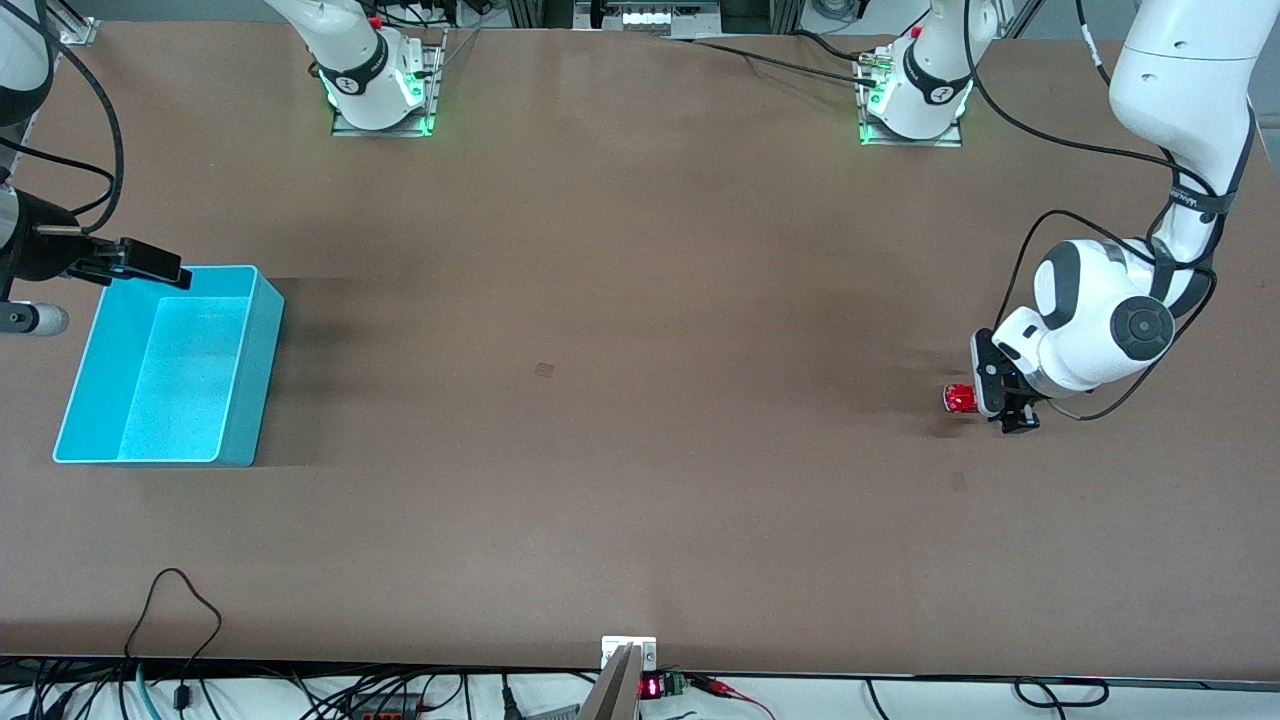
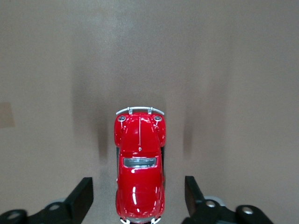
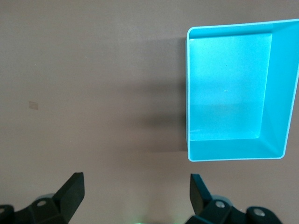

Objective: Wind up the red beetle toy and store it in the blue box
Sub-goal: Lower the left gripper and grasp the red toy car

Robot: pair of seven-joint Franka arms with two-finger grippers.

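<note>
The left hand [image 1: 1000, 400] is sitting low at the left arm's end of the brown surface [image 1: 620, 300], straddling the red beetle toy [image 1: 961, 398]. In the left wrist view the red beetle toy [image 2: 139, 168] is lying on its wheels between the two dark fingers [image 2: 81, 196], its rear half inside the left hand [image 2: 138, 198] and its silvery bumper pointing out past the fingertips. A strip of bare surface is showing on each side of the car, so the fingers are not touching it; the hand is closing, still grasping nothing.

The right hand [image 1: 150, 262] is waiting up in the air at the right arm's end of the surface, over the edge of the blue box [image 1: 262, 340]. In the right wrist view the right hand [image 3: 138, 196] is spread wide with nothing in it, and the blue box [image 3: 275, 93] is resting on the surface below it, out past the fingertips and off to one side. The box and the car are lying well apart, each close to its own hand.
</note>
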